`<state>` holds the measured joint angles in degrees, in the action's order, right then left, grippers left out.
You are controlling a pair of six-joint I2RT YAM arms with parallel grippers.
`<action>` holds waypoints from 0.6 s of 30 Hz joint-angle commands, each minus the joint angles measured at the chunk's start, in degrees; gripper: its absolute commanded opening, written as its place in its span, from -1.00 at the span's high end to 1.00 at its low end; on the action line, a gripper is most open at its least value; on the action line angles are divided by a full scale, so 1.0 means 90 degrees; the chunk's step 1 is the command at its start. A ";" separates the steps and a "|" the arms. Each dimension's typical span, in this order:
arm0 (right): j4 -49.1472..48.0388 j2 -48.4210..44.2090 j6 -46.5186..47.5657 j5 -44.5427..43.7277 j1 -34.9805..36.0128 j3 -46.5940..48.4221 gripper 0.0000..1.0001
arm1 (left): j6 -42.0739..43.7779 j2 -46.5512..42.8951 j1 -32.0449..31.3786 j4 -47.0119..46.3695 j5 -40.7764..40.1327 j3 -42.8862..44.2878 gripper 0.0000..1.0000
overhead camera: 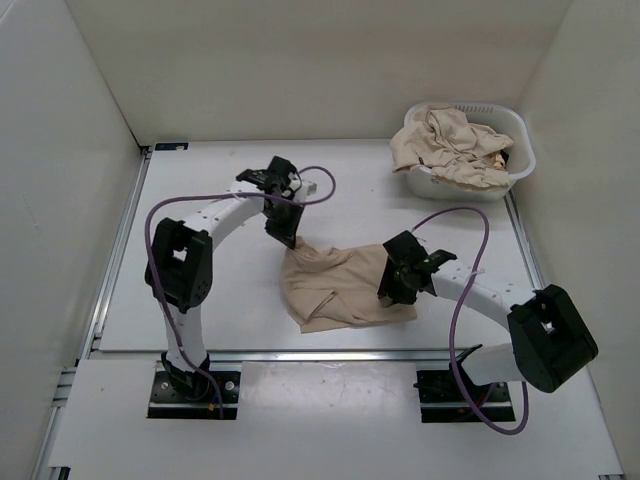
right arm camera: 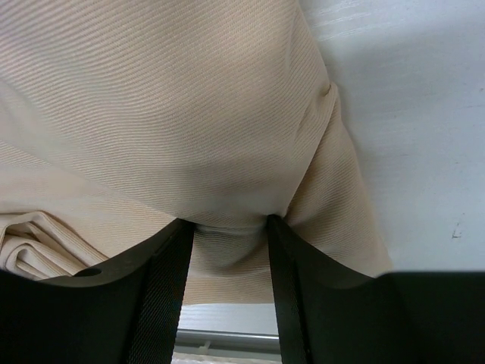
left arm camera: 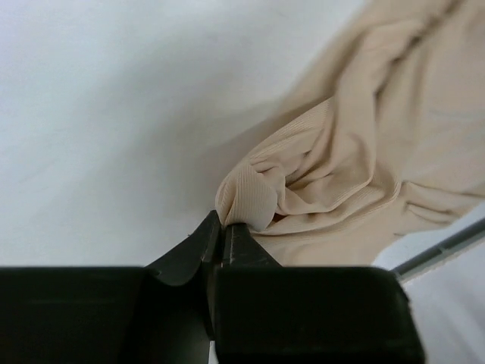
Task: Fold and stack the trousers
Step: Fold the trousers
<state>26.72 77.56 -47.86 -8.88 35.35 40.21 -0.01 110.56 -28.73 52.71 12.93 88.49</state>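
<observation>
Trousers (overhead camera: 345, 285) lie crumpled on the bench (overhead camera: 360, 190) between the two arms, not yet flat and with no fold made. The left tool (overhead camera: 290, 238) is clamped on a pinch of cloth at the far left corner of the heap. The right tool (overhead camera: 392, 290) sits at the heap's right edge with its fingers (right arm camera: 163, 280) apart, cloth lying between them unpinched. More trousers (overhead camera: 450, 148) are piled in the basket (overhead camera: 525, 150) at the far right. No stack shows anywhere, so the task seems barely begun: spreading, folding and stacking all remain.
</observation>
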 commanded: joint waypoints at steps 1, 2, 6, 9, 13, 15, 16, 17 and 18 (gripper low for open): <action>0.0078 0.0093 -0.0024 -0.0185 -0.0012 -0.0366 0.04 | 0.0001 -0.0108 0.0593 0.0120 0.0330 0.0295 0.72; 0.0078 0.0093 0.0034 -0.0185 -0.0012 -0.0424 0.04 | 0.0001 -0.0107 0.0682 0.0120 0.0331 0.0295 0.72; 0.0137 0.0093 0.0345 -0.0243 -0.0012 -0.0483 0.04 | 0.0001 0.0292 0.0878 0.0354 0.0486 0.0227 0.43; 0.0360 0.0093 0.0726 -0.0467 0.0269 -0.0202 0.04 | 0.0001 0.0410 0.0878 0.0500 0.0575 0.0227 -0.32; 0.0771 0.0093 0.1040 -0.0780 0.0729 0.0355 0.04 | 0.0001 0.0344 0.1023 0.0501 0.0031 0.0285 -0.62; 0.0889 0.0093 0.1108 -0.0849 0.0847 0.0532 0.04 | 0.0001 0.0041 0.1102 0.0501 -0.0156 0.0373 -0.62; 0.0995 0.0093 0.1041 -0.0926 0.0847 0.0668 0.04 | 0.0001 -0.0415 0.0977 0.0395 -0.0215 0.0373 -0.62; 0.1064 0.0093 0.1040 -0.0927 0.0847 0.0669 0.04 | 0.0001 -0.0661 0.0831 0.0278 -0.0409 0.0189 -0.62; 0.1064 0.0093 0.0943 -0.0995 0.0847 0.0756 0.04 | 0.0001 -0.0915 0.0626 0.0218 -0.0566 0.0033 -0.62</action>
<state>32.03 78.11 -40.07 -14.59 42.76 44.01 -0.23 113.30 -20.21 56.47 11.77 89.41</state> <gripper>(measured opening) 0.480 0.808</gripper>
